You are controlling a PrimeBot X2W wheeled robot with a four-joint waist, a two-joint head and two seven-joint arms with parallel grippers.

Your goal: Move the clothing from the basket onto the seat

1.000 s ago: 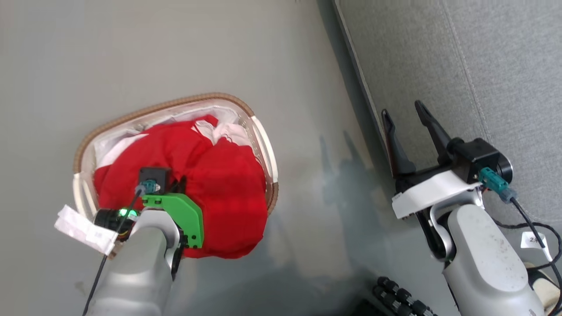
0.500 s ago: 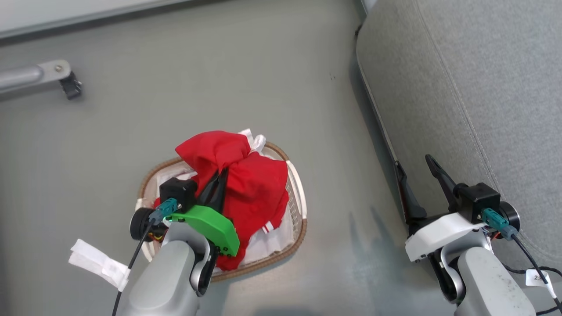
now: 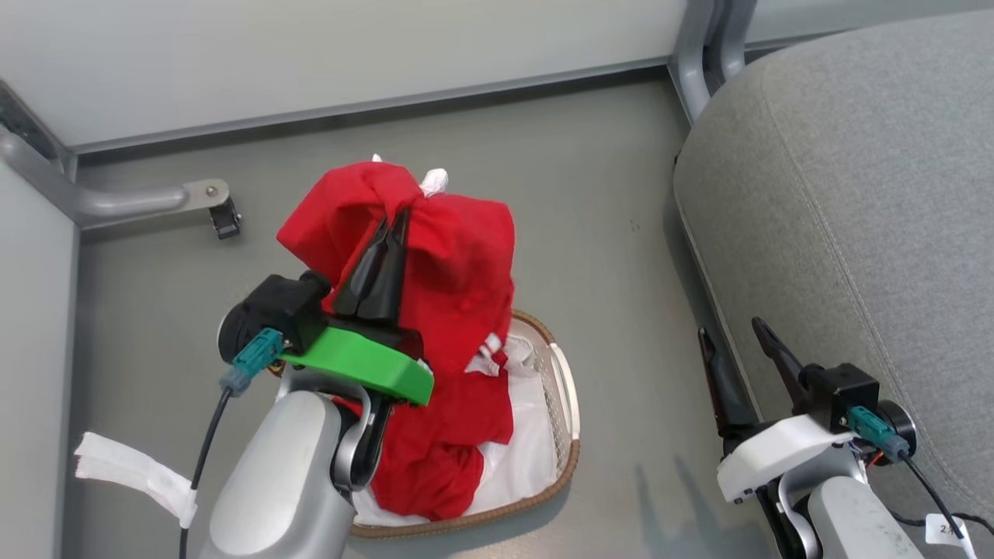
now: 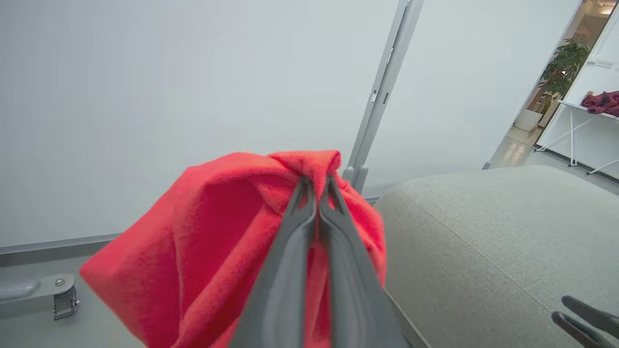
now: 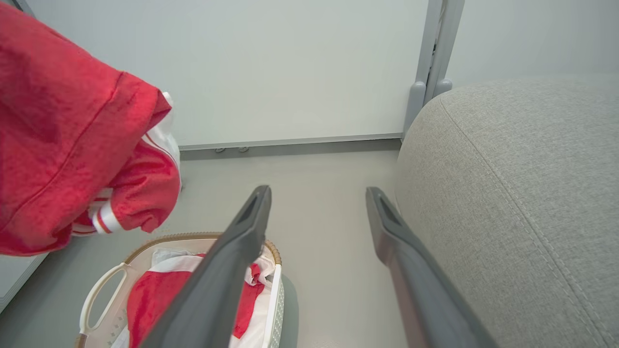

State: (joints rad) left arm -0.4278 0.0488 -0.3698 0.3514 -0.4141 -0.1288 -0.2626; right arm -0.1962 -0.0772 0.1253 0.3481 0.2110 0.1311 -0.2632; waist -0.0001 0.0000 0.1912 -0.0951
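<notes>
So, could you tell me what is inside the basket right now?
Red clothing and a white cloth lie in the basket. Its floor and whatever lies beneath them are covered.

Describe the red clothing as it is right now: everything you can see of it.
The clothing is bright red, soft, slightly fleecy fabric. The left gripper is shut on a bunched fold at its top, holding it up above the basket, and the rest drapes down in loose folds. A cuff with white bands hangs at its lower edge. More red fabric lies in the basket on a white cloth. None of it touches the seat.
</notes>
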